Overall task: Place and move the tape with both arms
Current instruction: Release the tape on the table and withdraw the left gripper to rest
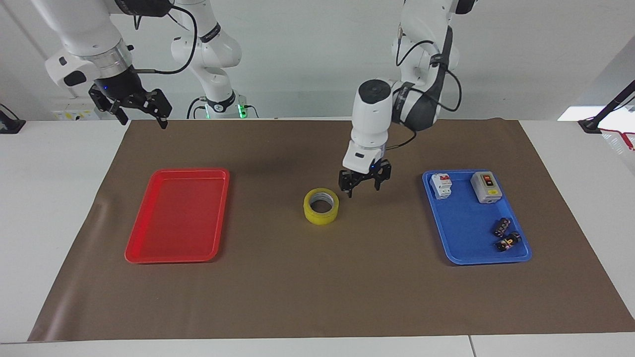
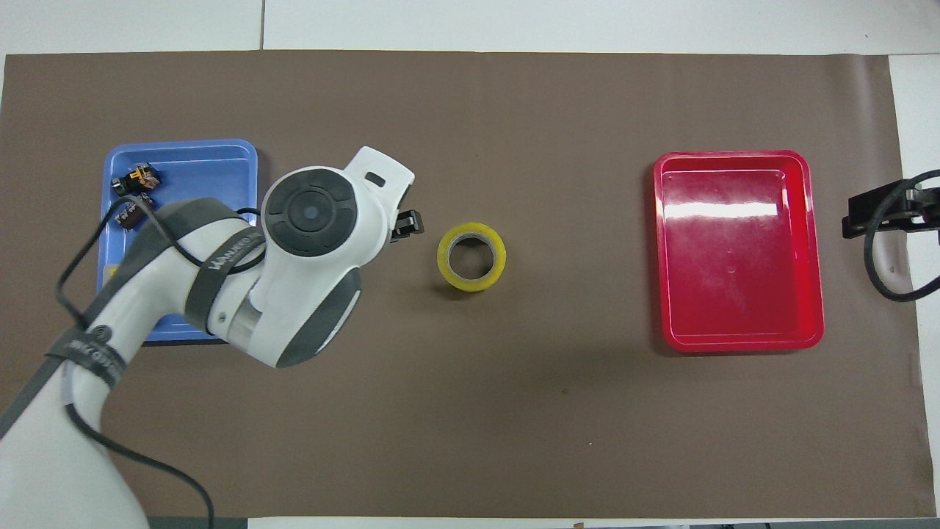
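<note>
The tape point(image 1: 321, 205) point(image 2: 471, 256), a yellow roll with a pale core, lies flat on the brown mat midway between the two trays. My left gripper point(image 1: 363, 188) hangs open and empty a little above the mat, between the tape and the blue tray, clear of the roll. In the overhead view the left arm's wrist covers most of that gripper, and only one dark finger point(image 2: 407, 223) shows. My right gripper point(image 1: 142, 119) waits open and raised over the mat's edge at the right arm's end, with nothing in it.
An empty red tray point(image 1: 149, 250) point(image 2: 738, 344) lies toward the right arm's end. A blue tray point(image 1: 459, 255) point(image 2: 183, 147) toward the left arm's end holds a grey switch box point(image 1: 486, 187), a white breaker point(image 1: 441, 185) and two small dark parts point(image 1: 505, 235).
</note>
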Controlling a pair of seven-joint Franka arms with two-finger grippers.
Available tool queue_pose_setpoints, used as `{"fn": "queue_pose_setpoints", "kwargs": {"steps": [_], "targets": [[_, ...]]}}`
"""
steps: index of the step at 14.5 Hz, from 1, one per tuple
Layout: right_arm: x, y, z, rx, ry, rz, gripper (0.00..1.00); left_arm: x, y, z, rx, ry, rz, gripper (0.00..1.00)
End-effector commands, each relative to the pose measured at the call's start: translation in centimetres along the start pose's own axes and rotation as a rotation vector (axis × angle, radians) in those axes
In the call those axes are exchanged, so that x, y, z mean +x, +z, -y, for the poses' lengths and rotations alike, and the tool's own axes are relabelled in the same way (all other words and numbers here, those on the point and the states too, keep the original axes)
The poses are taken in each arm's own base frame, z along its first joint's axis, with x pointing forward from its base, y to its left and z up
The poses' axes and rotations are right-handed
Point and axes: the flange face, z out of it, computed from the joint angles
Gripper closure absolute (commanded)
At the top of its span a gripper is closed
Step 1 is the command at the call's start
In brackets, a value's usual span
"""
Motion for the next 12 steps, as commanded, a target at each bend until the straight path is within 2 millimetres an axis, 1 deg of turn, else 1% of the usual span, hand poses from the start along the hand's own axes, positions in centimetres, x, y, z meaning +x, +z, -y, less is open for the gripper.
{"fn": "queue_pose_setpoints", "kwargs": {"steps": [1,3,5,7,8,9,10,11,12], "targets": [[-0.5,-0.2,0.0,-0.004,-0.020,0.006,0.00,1.5,-3.4,7.0,-0.001,0.029,0.018,0.00],[-0.5,-0.1,0.0,-0.004,-0.020,0.008,0.00,3.4,-6.1,12.1,-0.048,0.056,0.050,0.00],[-0.5,0.0,0.0,-0.004,-0.017,0.006,0.00,5.6,-8.6,17.1,-0.054,0.107,0.068,0.00],[-0.6,0.4,0.2,-0.003,-0.022,0.006,0.00,7.9,-11.6,20.7,-0.043,0.116,0.083,0.00],[-0.7,0.4,0.4,-0.003,-0.025,0.000,0.00,9.1,-12.6,22.5,-0.043,0.119,0.083,0.00],[-0.6,0.1,1.1,-0.002,-0.036,-0.018,0.00,10.0,-13.8,23.9,-0.046,0.126,0.078,0.00],[-0.5,0.0,2.1,-0.002,-0.048,-0.037,0.00,10.6,-14.5,24.8,-0.052,0.125,0.084,0.00],[-0.5,0.6,4.0,-0.003,-0.073,-0.049,0.00,11.0,-15.0,25.5,-0.062,0.120,0.092,0.00],[-0.5,1.6,5.8,-0.003,-0.088,-0.052,0.00,10.9,-15.2,25.8,-0.067,0.117,0.095,0.00]]}}
